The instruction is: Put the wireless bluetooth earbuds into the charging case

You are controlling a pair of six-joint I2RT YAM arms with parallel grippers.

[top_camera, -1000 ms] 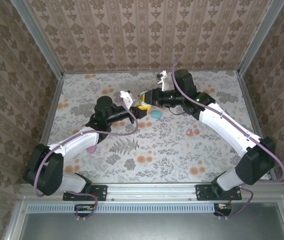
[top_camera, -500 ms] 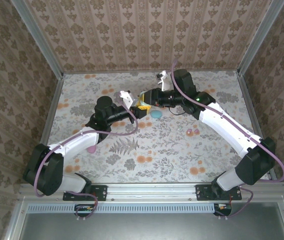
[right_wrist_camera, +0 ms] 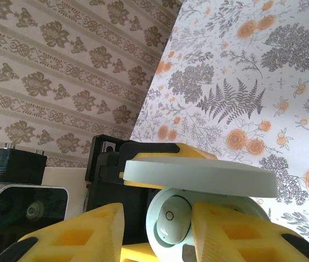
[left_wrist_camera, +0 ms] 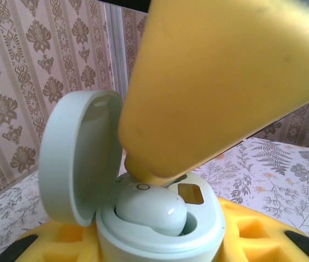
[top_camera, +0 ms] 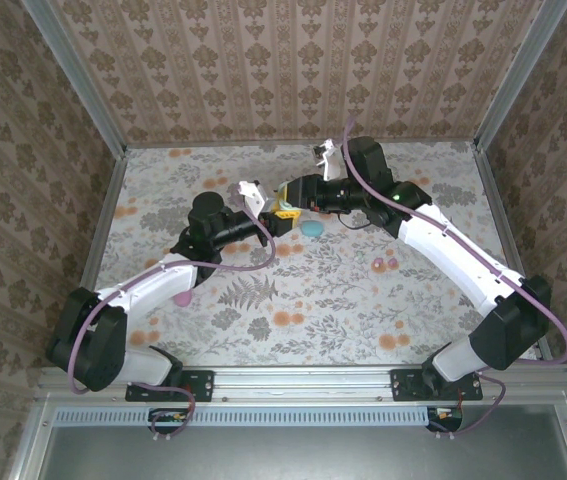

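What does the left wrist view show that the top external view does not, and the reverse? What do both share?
Left wrist view: the open charging case close up, lid raised, one pale earbud lying in its well, a yellow finger of the right gripper right above it. Top external view: both arms whole, plus a pale cyan piece and small pink pieces lying on the table. Shared: the left gripper and right gripper meeting at the case.
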